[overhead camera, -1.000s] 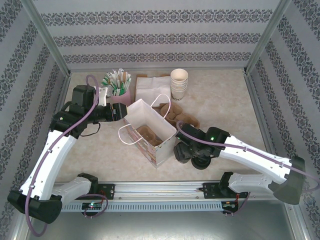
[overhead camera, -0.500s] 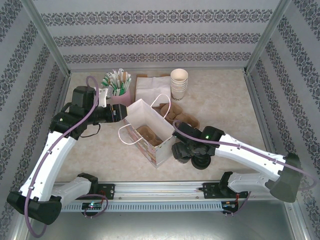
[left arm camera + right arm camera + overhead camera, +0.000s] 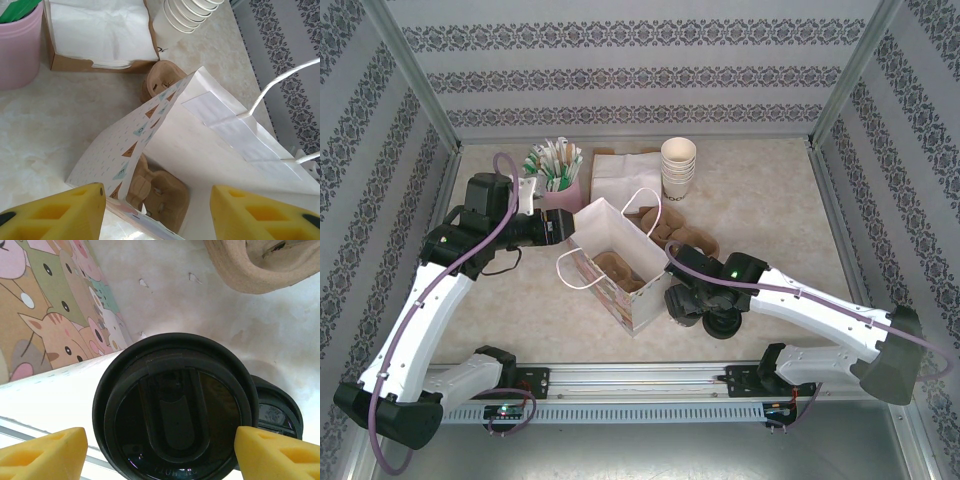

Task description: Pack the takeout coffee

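The takeout coffee (image 3: 175, 410), seen as a glossy black round lid with a raised oval tab, is straddled by the widely parted right gripper (image 3: 160, 452). It is not clamped yet. A cat-printed bag (image 3: 55, 305) stands ahead-left of the fingers.

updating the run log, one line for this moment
left end effector open over bag | right end effector astride takeout coffee, not yet gripped

I see the bag (image 3: 200, 145) mouth standing open, with a cup carrier (image 3: 157, 192) on its floor; bare table (image 3: 520, 300) lies left of it.
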